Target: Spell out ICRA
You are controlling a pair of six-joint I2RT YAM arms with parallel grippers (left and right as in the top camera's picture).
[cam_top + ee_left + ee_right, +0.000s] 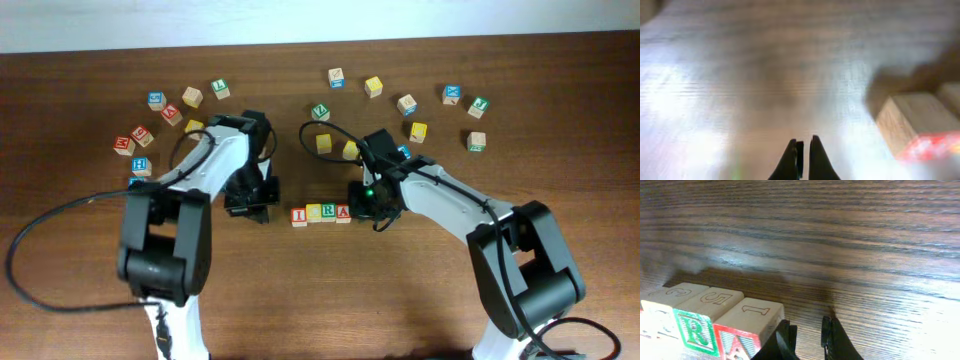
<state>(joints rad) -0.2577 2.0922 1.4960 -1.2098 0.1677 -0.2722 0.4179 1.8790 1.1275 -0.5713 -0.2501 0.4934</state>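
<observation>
A row of letter blocks lies at the table's middle: a red I block (298, 216), a yellow block (313, 212), a green R block (328, 212) and a red A block (343, 213). My right gripper (366, 206) sits just right of the A block. In the right wrist view it (807, 332) is slightly open and empty on bare wood, its left finger beside the A block (742, 335), with the R block (695, 327) further left. My left gripper (248, 208) is left of the row. In the left wrist view it (804, 150) is shut and empty, with a red-faced block (920, 125) to its right.
Loose letter blocks lie scattered at the back left (165, 110) and the back right (440, 110). Yellow blocks (324, 143) lie just behind the row, near my right arm. Black cables trail along the left side (60, 215).
</observation>
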